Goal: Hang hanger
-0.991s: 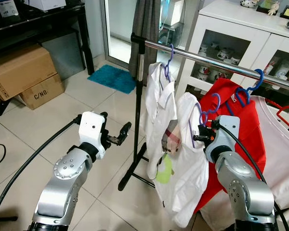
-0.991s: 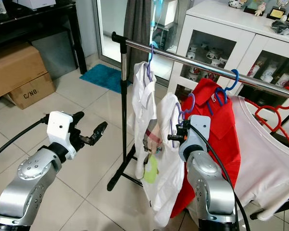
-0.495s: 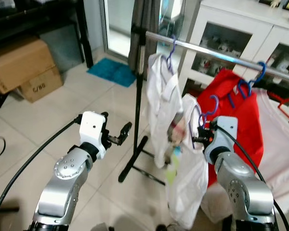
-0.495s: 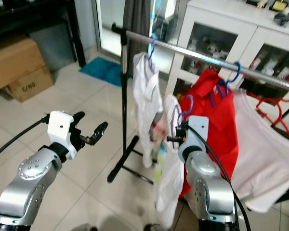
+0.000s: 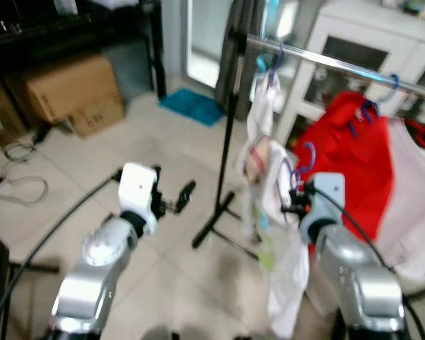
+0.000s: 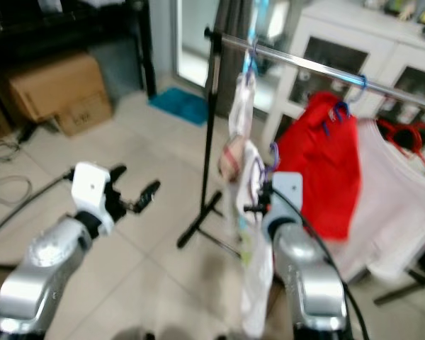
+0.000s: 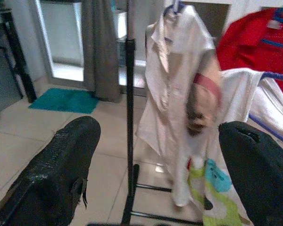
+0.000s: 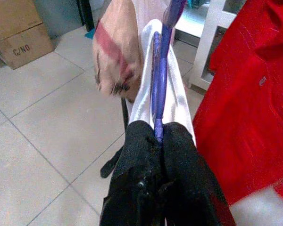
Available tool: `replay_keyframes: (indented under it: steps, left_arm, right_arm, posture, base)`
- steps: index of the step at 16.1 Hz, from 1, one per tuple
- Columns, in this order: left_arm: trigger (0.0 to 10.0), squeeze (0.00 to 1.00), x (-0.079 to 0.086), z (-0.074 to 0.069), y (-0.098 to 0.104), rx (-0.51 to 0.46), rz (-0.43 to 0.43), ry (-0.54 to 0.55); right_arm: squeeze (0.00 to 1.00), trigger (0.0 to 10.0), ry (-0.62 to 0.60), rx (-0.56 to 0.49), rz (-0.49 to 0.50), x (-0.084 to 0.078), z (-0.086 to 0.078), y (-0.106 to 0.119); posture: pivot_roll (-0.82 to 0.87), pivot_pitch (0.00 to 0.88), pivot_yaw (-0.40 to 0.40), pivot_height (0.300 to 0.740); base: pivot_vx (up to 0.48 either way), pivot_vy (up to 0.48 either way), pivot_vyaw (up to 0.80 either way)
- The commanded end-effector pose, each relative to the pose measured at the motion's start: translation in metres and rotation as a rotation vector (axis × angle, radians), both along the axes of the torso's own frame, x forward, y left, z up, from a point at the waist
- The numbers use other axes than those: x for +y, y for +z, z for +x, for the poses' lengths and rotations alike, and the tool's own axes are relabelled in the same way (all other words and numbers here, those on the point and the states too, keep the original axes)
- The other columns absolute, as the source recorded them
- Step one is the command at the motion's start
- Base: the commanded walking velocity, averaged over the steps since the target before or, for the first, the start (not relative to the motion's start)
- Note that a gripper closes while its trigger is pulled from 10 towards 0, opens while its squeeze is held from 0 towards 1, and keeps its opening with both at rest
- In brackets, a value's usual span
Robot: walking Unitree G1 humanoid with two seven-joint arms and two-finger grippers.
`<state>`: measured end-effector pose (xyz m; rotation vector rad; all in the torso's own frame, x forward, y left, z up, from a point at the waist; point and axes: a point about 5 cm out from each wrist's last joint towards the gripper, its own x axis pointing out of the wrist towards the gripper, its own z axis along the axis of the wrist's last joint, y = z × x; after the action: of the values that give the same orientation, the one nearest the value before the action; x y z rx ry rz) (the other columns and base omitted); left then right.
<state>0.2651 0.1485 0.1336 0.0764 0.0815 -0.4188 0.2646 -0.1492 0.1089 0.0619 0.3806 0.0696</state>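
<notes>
Right wrist view: the right gripper (image 8: 158, 134) has its black fingers pressed together on the stem of a purple hanger (image 8: 161, 70), pinching it just below the hook.
Hanger's place: it sits below the chrome rail (image 6: 319, 67), not yet hooked on, with a white shirt (image 5: 287, 276) draped from it between the hung white blouse (image 7: 172, 89) and the red shirt (image 6: 319, 170).
Left gripper (image 7: 155, 160): jaws spread wide, holding nothing, out in front of the rack's black upright pole (image 7: 129, 108).
Handling: probably light, thin, stiff plastic (the shirt adds a soft, swinging load), so the smooth stem could twist in the pinch.
Best hold: the stem near the hook, as now.
Sharpness: head views are blurred.
</notes>
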Motion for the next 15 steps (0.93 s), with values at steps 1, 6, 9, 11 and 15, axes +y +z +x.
replay_keyframes:
  steps: [1,6,9,11,15]
  left_arm:
    - [10.0,0.0,-0.002,-0.001,0.001,-0.003,-0.003,-0.008]
    - [10.0,0.0,0.004,0.01,0.003,-0.028,0.075,-0.025]
    - [10.0,0.0,0.004,0.02,0.008,-0.032,0.093,-0.062]
    - [10.0,0.0,0.002,0.029,0.011,-0.044,0.109,-0.081]
    - [10.0,0.0,-0.007,0.051,0.016,-0.076,0.129,-0.147]
  right_arm:
    - [0.0,10.0,-0.002,-0.034,-0.006,-0.003,0.001,0.007]
    - [0.0,0.0,0.075,-0.05,-0.035,-0.003,0.004,0.011]
    - [0.0,0.0,0.189,-0.111,-0.005,0.006,0.007,0.023]
    - [0.0,0.0,0.271,-0.153,0.031,0.016,0.008,0.033]
    - [0.0,0.0,0.465,-0.248,0.117,0.046,0.007,0.06]
  posture:
    - [-0.09,0.0,-0.054,0.74]
    - [-0.09,0.0,-0.045,0.74]
    - [-0.09,0.0,-0.04,0.74]
    - [-0.09,0.0,-0.038,0.74]
    - [-0.09,0.0,-0.027,0.74]
  base:
    - [-0.334,0.0,0.0]
    - [-0.056,0.0,0.0]
    - [0.0,0.0,0.0]
    - [0.0,0.0,0.0]
    - [0.0,0.0,0.0]
